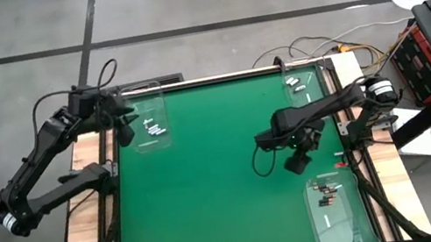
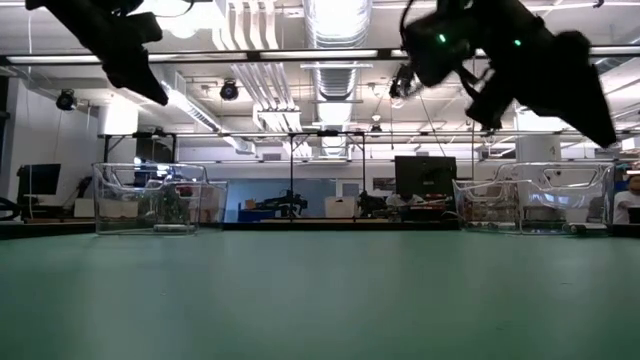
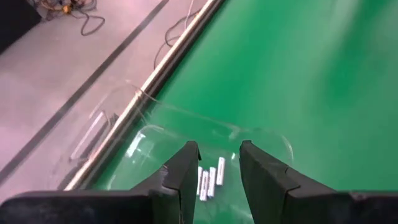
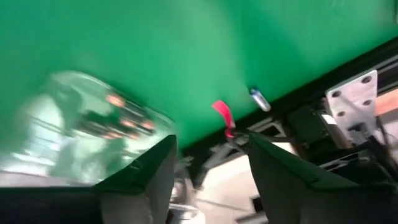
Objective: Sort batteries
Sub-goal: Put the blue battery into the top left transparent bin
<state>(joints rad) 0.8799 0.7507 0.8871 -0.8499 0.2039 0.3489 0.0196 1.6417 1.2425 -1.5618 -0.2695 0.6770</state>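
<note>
Over on the far left, the left claw point(image 1: 122, 120) hangs above the clear tray point(image 1: 161, 104) at the far-left corner of the green desk point(image 1: 210, 193), its fingers point(image 3: 183, 177) spread apart with nothing between them. Down in that tray lie the whitish batteries point(image 1: 156, 130), a small cluster side by side. Moving right, the right claw point(image 1: 301, 160) hovers over the desk's right half, just short of the near-right tray point(image 1: 315, 219), fingers point(image 4: 152, 171) parted and empty too. That near-right tray holds the dark batteries point(image 1: 327, 188), bunched at its far end. At the far-right corner another clear tray point(image 1: 317, 90) carries a few pale batteries point(image 1: 294, 83). One stray battery point(image 4: 259, 98) lies at the desk's right edge beside a red tag point(image 4: 222, 112).
</note>
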